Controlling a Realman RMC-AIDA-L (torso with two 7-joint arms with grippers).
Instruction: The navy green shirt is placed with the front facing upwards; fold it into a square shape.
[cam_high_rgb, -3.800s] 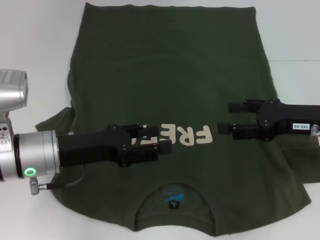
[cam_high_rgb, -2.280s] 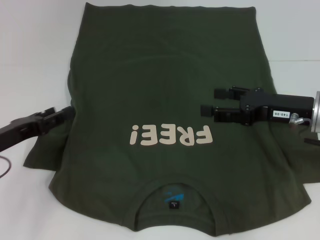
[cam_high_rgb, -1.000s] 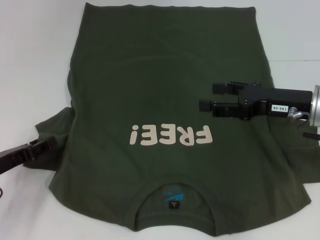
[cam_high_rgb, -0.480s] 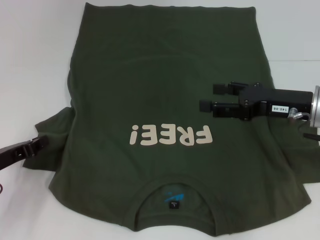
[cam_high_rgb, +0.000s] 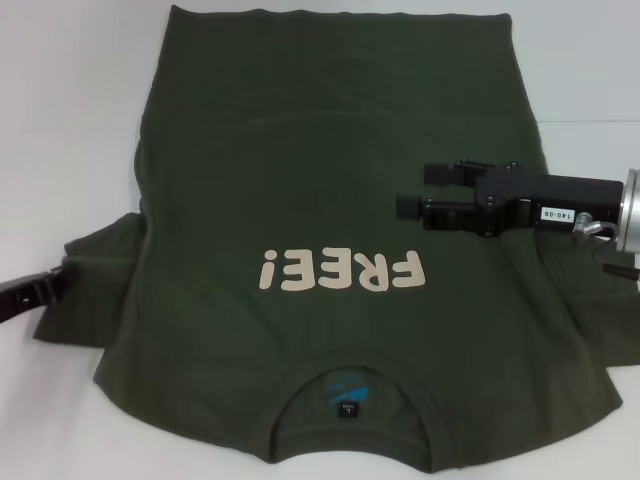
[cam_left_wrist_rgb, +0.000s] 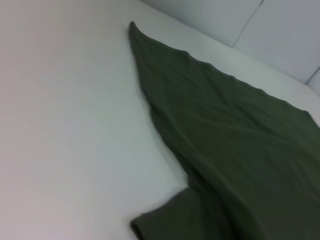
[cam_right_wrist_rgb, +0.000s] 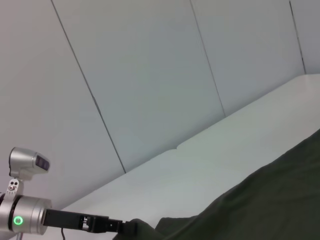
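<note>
We see the navy green shirt (cam_high_rgb: 330, 250) spread flat on the white tabletop (cam_high_rgb: 70, 120), collar nearest us. Our left tool (cam_high_rgb: 62, 275) touches the left sleeve, grip closed. Our right tool (cam_high_rgb: 418, 190) hovers farther off, fingers parted.

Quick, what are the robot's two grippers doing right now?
Left gripper: at the shirt's left sleeve edge; shut.
Right gripper: open, holding nothing, over the shirt's right side.
</note>
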